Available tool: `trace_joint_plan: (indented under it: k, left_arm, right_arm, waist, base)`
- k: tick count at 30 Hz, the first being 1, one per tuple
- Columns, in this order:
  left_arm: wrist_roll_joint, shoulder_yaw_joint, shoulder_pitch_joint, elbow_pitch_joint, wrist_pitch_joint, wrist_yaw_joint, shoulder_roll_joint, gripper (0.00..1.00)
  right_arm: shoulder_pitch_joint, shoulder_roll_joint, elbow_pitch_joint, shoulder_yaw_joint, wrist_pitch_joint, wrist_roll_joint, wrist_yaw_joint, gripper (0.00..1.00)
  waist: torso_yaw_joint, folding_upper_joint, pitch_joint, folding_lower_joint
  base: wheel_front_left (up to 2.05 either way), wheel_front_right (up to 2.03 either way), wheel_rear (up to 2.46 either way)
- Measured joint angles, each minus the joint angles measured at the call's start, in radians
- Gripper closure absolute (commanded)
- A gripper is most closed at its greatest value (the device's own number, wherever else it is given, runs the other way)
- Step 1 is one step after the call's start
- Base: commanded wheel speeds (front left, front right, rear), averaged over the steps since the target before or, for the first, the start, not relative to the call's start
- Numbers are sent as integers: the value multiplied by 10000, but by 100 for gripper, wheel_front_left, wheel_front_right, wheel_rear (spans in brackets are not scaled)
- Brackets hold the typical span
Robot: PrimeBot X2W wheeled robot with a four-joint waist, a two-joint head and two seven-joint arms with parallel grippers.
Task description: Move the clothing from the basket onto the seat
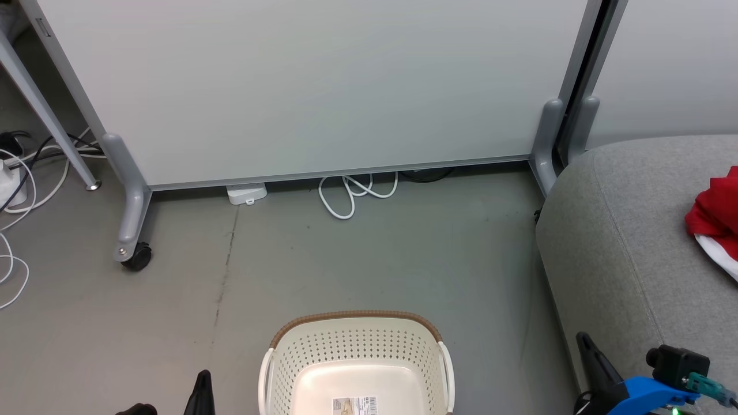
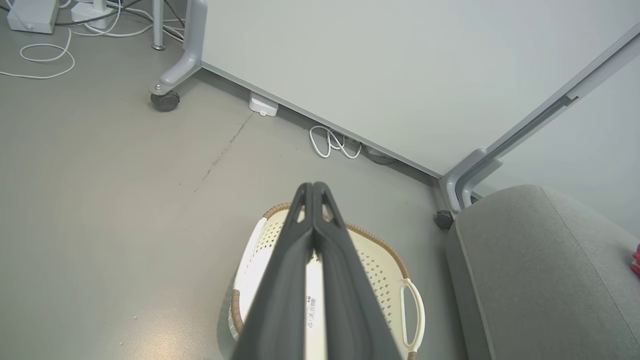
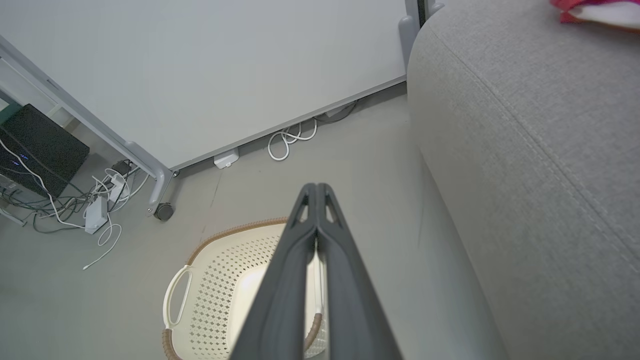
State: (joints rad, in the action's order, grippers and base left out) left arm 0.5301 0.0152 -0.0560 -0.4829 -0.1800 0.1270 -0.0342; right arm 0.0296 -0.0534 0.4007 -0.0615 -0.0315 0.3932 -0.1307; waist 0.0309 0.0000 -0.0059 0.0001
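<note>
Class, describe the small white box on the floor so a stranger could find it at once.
Find the big pale partition panel across the back of the grey floor. Along its bottom rail, right of the left castor, sits the small white box. Unlike the looped white cable further right, it is a solid flat block.

One basket [image 1: 357, 346], one seat [image 1: 611, 242], two hands [image 2: 312, 187] [image 3: 316, 187], and seemingly one heap of clothing [image 1: 715, 207].
</note>
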Motion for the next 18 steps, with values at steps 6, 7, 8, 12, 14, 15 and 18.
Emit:
trace_joint_plan:
  k: [6,7,8,12,14,15,18]
  left_arm:
    - [918,-82,134,224,249,-33,-4,100]
    - [1078,-98,165,267,299,-33,-4,100]
    - [1231,-117,186,307,334,-35,-4,100]
    - [1801,-194,238,437,479,-40,-8,100]
    - [2067,-242,272,504,562,-42,-10,100]
    - [2207,-265,298,543,594,-42,-10,100]
    - [2614,-318,389,646,704,-44,-15,100]
  right_arm:
    - [30,4,-121,-48,130,1047,0,100]
    - [31,4,-142,-56,132,1216,0,100]
    - [34,4,-163,-61,144,1400,0,100]
    - [97,4,-240,-90,230,2042,0,100]
    - [113,6,-270,-104,272,2330,0,100]
    - [118,6,-293,-105,293,2493,0,100]
    - [130,8,-345,-121,353,2938,0,100]
  waist:
    - [-17,0,3,0]
    - [-20,0,3,0]
    - [-23,0,4,0]
    - [-34,0,5,0]
    - [-40,0,6,0]
    - [-42,0,7,0]
    - [-51,0,8,0]
  base:
    - [0,0,0]
    - [0,0,0]
    - [0,0,0]
    - [0,0,0]
    - [0,0,0]
    - [0,0,0]
    - [0,0,0]
